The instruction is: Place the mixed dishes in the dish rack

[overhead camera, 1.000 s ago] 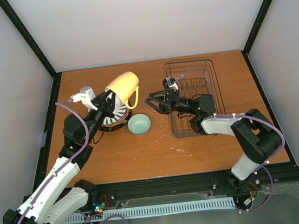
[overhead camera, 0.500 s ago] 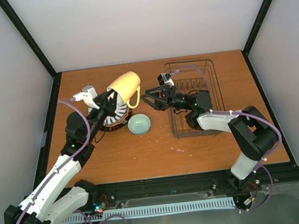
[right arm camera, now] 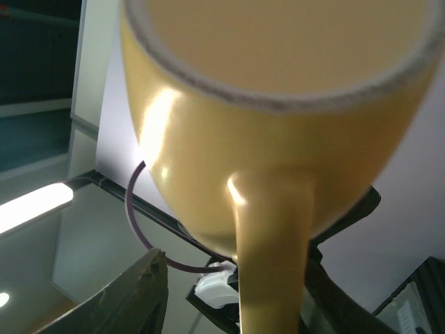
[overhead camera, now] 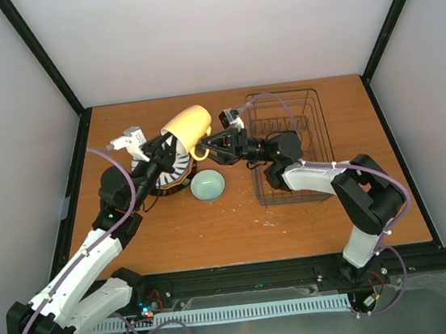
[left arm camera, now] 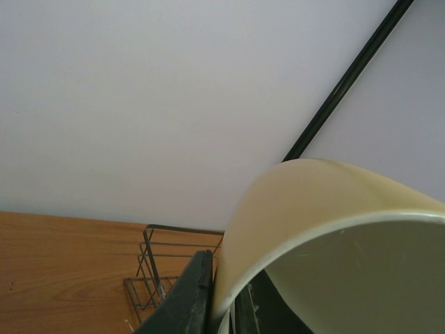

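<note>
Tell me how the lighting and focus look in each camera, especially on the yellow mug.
Top external view: even light, the yellow ceramic mug crisp. Left wrist view: the mug looms close, washed pale and soft-edged, while the dark wire dish rack behind looks sharper. Right wrist view: the mug is blurred, with bright glare on its body and handle.
</note>
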`<state>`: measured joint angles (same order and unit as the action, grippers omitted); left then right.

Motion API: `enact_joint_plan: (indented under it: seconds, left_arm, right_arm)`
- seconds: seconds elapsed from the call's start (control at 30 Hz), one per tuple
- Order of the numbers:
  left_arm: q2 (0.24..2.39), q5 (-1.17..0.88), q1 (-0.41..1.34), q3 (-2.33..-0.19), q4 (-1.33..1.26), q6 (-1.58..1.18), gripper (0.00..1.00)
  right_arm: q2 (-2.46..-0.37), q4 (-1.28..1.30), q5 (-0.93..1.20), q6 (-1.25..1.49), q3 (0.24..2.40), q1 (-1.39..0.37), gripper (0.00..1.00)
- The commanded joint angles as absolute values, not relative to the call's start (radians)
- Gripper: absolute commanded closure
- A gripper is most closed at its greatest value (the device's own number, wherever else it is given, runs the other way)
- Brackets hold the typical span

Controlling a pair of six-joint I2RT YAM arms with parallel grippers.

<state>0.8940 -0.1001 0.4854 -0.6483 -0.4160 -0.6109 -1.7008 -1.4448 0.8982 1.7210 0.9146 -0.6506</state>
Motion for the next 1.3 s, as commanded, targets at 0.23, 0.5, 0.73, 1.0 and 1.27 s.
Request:
enact_joint_plan:
  seconds: [0.23, 0.5, 0.73, 1.0, 1.27]
  left_arm:
    - [0.883, -0.087, 0.501, -0.713, -0.493, -0.618, 0.99]
    - [0.886, -0.056, 0.502, -0.726, -0.435, -0.616, 0.61]
    - [0.829, 0.087, 0.502, -0.771, -0.267, -0.563, 0.00]
    - [0.657, 0.326, 0.502, -0.754, -0.071, -0.463, 0.00]
    - [0.509, 0.427, 0.500, -0.637, 0.023, -0.456, 0.00]
  right_arm:
    - [-1.730, -1.465, 0.914, 1.699, 0.965, -0.675, 0.97]
    - [-1.685, -1.398, 0.910, 1.633, 0.943, -0.672, 0.97]
    - [-1.517, -0.968, 0.928, 1.364, 0.924, -0.603, 0.97]
    - [-1.218, 0.407, 0.460, 0.448, 1.297, -0.505, 0.97]
    - [-1.082, 0.748, -0.230, 0.260, 1.289, -0.505, 0.97]
